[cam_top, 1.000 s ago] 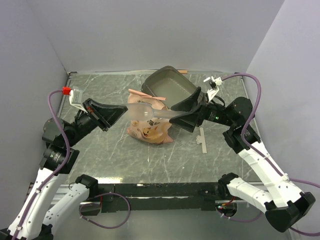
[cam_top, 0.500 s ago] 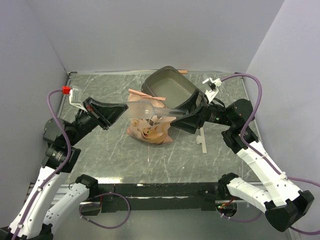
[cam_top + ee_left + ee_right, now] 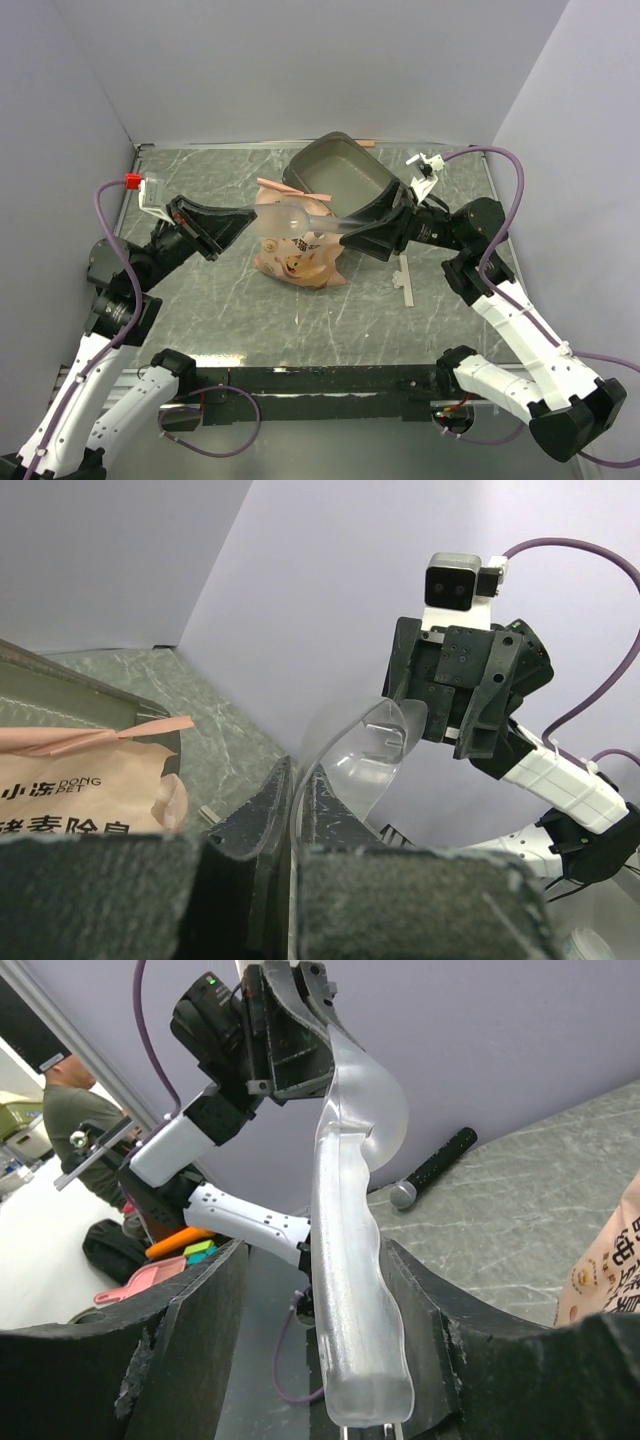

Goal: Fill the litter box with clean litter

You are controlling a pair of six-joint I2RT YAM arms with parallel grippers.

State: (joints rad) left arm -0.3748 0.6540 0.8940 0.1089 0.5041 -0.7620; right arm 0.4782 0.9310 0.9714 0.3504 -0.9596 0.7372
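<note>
Now the left gripper [image 3: 246, 222] pinches the scoop [image 3: 292, 221] by its bowl over the bag [image 3: 300, 264]; the right gripper [image 3: 347, 227] has its jaws apart around the handle.

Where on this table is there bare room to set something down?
Free: the far-left table between the left gripper and litter box; the near strip before the bag. Crowded: the centre, around the scoop and right gripper.

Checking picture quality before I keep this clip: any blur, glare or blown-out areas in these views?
Top view: evenly lit, sharp, though the clear scoop fades against the bag. Left wrist view: near fingers blurred. Right wrist view: fingers dark, left background overexposed.
</note>
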